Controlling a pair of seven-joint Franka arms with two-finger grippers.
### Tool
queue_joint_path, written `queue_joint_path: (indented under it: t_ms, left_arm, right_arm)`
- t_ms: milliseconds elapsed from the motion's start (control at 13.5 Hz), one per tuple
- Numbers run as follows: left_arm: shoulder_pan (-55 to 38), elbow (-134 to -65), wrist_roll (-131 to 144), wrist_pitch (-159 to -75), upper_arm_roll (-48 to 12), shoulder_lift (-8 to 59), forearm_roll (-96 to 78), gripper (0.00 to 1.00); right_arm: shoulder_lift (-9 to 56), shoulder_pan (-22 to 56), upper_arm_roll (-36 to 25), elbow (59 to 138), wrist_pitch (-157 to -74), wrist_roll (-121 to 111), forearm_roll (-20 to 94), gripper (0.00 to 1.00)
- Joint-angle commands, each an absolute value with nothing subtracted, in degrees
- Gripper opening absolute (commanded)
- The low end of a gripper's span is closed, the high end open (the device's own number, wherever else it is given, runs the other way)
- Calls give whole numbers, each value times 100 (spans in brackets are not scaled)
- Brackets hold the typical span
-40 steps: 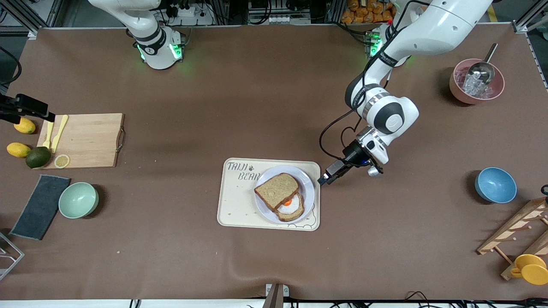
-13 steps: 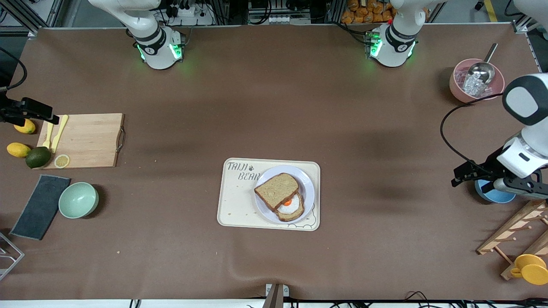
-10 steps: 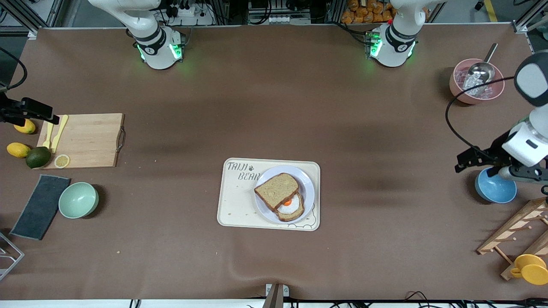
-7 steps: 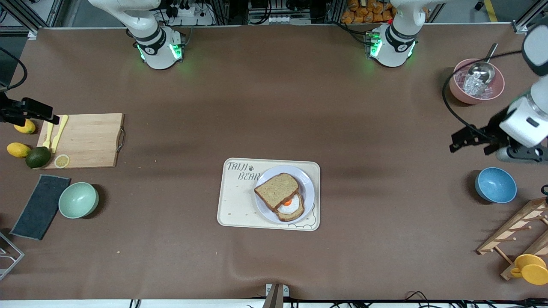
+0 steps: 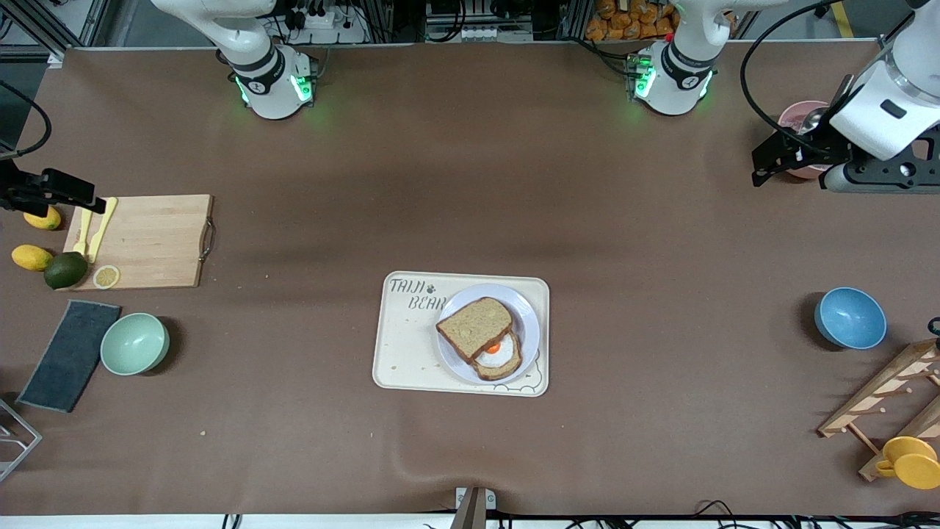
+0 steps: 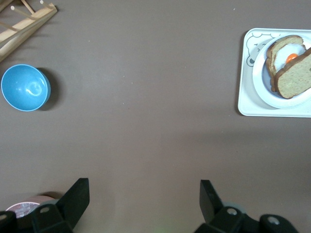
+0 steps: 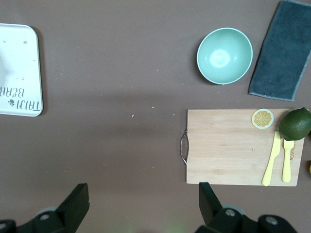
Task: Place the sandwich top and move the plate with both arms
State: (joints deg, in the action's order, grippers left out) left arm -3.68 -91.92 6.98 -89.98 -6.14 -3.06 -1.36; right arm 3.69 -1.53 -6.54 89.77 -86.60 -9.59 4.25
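So the left gripper (image 5: 764,163) has pulled right away from the cream rectangular bear tray (image 5: 411,360) and now hangs, fingers wide and empty, over the table's left-arm end by the pink bowl (image 5: 794,117). The brown wholegrain bread slice (image 5: 475,328) lies skewed over the egg-topped slice (image 5: 501,354) on the round pale lavender plate (image 5: 530,330), at the tray's left-arm end. Top looks placed; the plate move remains, and the right gripper (image 7: 141,204) waits wide open above the wooden cutting board (image 7: 228,145).

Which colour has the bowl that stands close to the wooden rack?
The bowl is blue; it shows best in the front view.
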Motion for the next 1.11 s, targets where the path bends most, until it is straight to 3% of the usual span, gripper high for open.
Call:
queue_joint_path:
  t_ms: [0,223,1040]
  left_arm:
    - [-536,-8904,738,-8886,-475,-281,113,100]
    - [-641,-8895,-110,-8877,-352,-308,466,100]
    - [-527,-8930,562,-8877,-396,-334,-9,100]
  right_arm:
    - [352,-9,-642,9000,-8683,-923,369,100]
    - [369,61,-642,8965,-8999,-958,352,100]
    - [378,26,-677,8965,-8851,-984,343,100]
